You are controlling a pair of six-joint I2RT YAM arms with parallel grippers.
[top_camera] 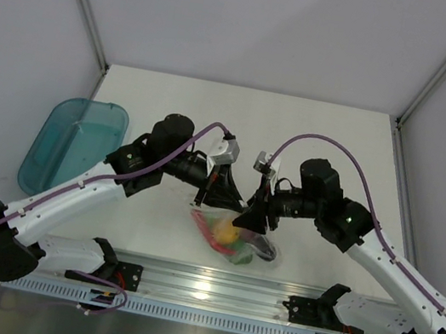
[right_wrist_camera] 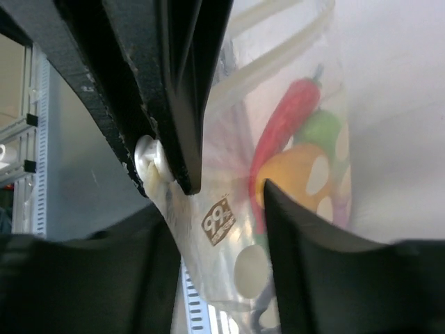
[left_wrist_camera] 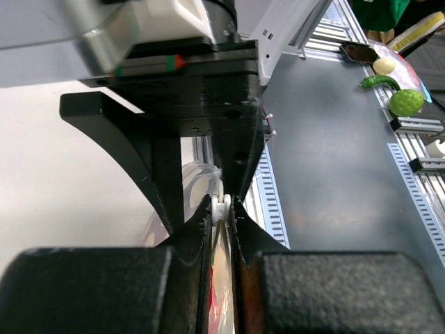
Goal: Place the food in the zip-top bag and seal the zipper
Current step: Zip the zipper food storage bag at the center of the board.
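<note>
The left gripper [left_wrist_camera: 221,209] is clamped on the zipper [right_wrist_camera: 278,65] of the zip-top bag [top_camera: 232,236], food [right_wrist_camera: 292,170] inside, near the worktop [top_camera: 341,136] front edge, while the right gripper [right_wrist_camera: 215,209] straddles the bag's top, its grip impossible to tell.

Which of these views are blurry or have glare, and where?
Top external: sharp, glare on the aluminium rail. Left wrist: left gripper blurs near the lens. Right wrist: right gripper out of focus, red chili in the zip-top bag soft.
</note>
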